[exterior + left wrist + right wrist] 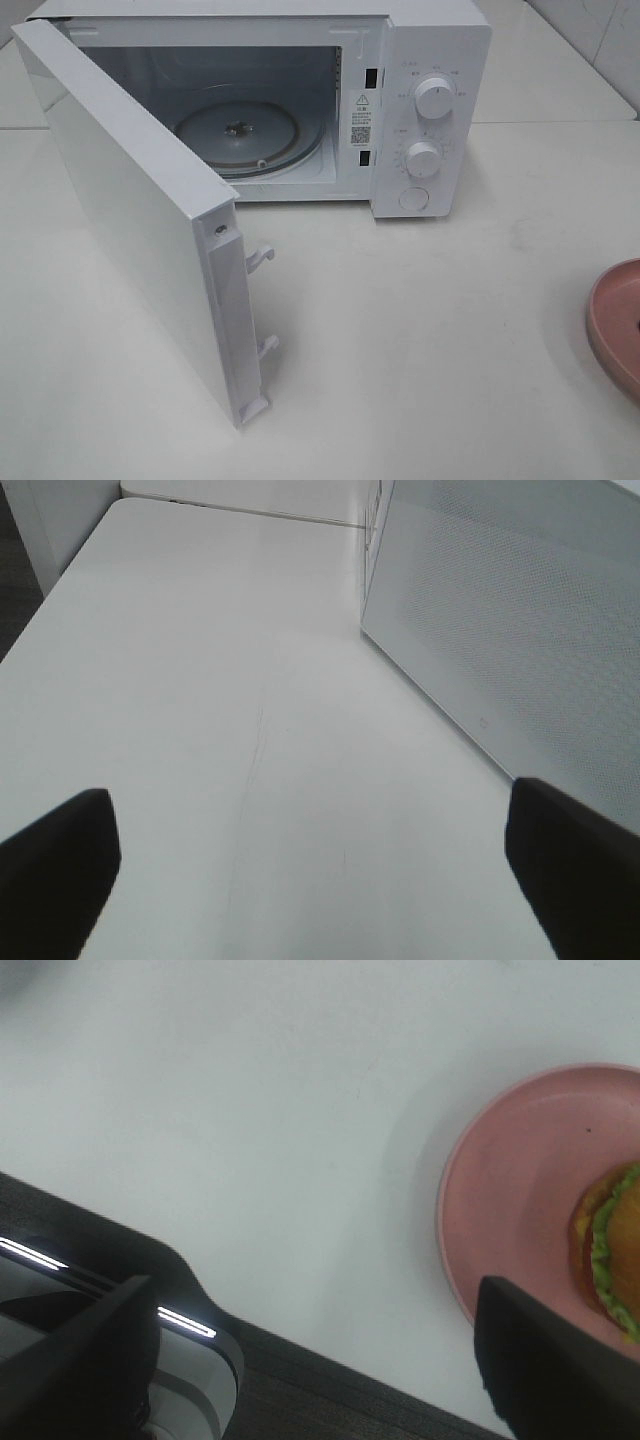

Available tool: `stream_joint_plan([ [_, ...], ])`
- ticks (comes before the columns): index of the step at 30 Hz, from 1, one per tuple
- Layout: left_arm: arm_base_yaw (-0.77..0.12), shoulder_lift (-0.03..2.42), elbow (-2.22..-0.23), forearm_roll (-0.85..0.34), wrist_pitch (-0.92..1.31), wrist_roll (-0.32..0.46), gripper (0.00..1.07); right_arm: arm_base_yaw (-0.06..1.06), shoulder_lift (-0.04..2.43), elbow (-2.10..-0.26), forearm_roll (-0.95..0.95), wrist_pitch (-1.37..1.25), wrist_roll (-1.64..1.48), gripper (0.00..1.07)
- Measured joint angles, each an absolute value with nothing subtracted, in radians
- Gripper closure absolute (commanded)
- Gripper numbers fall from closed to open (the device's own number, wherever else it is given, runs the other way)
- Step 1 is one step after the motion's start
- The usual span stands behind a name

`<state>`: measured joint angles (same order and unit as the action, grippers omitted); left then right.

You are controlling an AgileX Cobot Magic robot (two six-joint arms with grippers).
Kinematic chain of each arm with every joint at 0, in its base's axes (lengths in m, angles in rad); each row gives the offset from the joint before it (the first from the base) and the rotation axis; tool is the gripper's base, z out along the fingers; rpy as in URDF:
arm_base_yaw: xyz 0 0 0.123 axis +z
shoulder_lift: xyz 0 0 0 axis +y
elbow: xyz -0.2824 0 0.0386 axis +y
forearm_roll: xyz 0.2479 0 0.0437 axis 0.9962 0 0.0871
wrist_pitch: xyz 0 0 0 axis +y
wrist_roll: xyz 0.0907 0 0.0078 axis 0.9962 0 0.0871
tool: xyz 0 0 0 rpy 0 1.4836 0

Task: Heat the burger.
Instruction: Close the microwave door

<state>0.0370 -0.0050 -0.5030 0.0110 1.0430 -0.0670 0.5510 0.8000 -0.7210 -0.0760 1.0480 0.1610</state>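
The burger shows only in the right wrist view, lying on a round pink plate; I see its bun edge, green lettuce and a red layer, cut off by the picture's edge. In the exterior high view only the plate's rim shows at the right edge. The white microwave stands at the back with its door swung wide open and the glass turntable bare. My right gripper is open and empty. My left gripper is open and empty beside the door's outer face.
The microwave's open door juts forward over the white table on the left. Two knobs and a button sit on the microwave's right panel. The table's edge and a dark base show in the right wrist view.
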Motion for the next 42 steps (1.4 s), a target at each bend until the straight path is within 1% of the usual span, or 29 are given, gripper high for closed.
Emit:
stream_joint_plan([
  [1,0.037,-0.005,-0.503,0.011,1.043,-0.067,0.06,0.551,0.8,-0.721,-0.076,1.048,0.161,0.3],
  [3,0.037,-0.005,-0.503,0.011,1.043,-0.067,0.06,0.55,0.695,-0.721,-0.07,1.103,0.139,0.3],
  [4,0.037,-0.005,-0.503,0.011,1.043,-0.067,0.06,0.55,0.695,-0.721,-0.07,1.103,0.139,0.3],
  [6,0.037,-0.005,-0.503,0.011,1.043,-0.067,0.06,0.498,0.539,-0.721,-0.061,1.12,0.113,0.29],
  [9,0.037,-0.005,-0.503,0.011,1.043,-0.067,0.06,0.478,0.508,-0.721,-0.058,1.121,0.108,0.29],
  [11,0.037,-0.005,-0.503,0.011,1.043,-0.067,0.06,0.372,0.365,-0.706,-0.032,1.121,0.083,0.29],
  [12,0.037,-0.005,-0.503,0.011,1.043,-0.067,0.06,0.372,0.365,-0.706,-0.032,1.121,0.083,0.29],
  [14,0.037,-0.005,-0.503,0.011,1.043,-0.067,0.06,0.301,0.261,-0.665,-0.006,1.126,0.075,0.29],
  [16,0.037,-0.005,-0.503,0.011,1.043,-0.067,0.06,0.284,0.236,-0.652,0.0,1.125,0.074,0.29],
  [17,0.037,-0.005,-0.503,0.011,1.043,-0.067,0.06,0.247,0.181,-0.626,0.01,1.126,0.073,0.29],
  [18,0.037,-0.005,-0.503,0.011,1.043,-0.067,0.06,0.247,0.181,-0.626,0.01,1.126,0.073,0.29],
  [20,0.037,-0.005,-0.503,0.011,1.043,-0.067,0.06,0.189,0.1,-0.581,0.017,1.113,0.071,0.3],
  [21,0.037,-0.005,-0.503,0.011,1.043,-0.067,0.06,0.189,0.1,-0.581,0.017,1.113,0.071,0.3],
  [22,0.037,-0.005,-0.503,0.011,1.043,-0.067,0.06,0.157,0.05,-0.551,0.017,1.085,0.067,0.31],
  [27,0.037,-0.005,-0.503,0.011,1.043,-0.067,0.06,0.116,-0.004,-0.519,0.018,1.058,0.065,0.31],
  [42,0.037,-0.005,-0.503,0.011,1.043,-0.067,0.06,0.11,-0.004,-0.518,0.018,1.052,0.065,0.31],
])
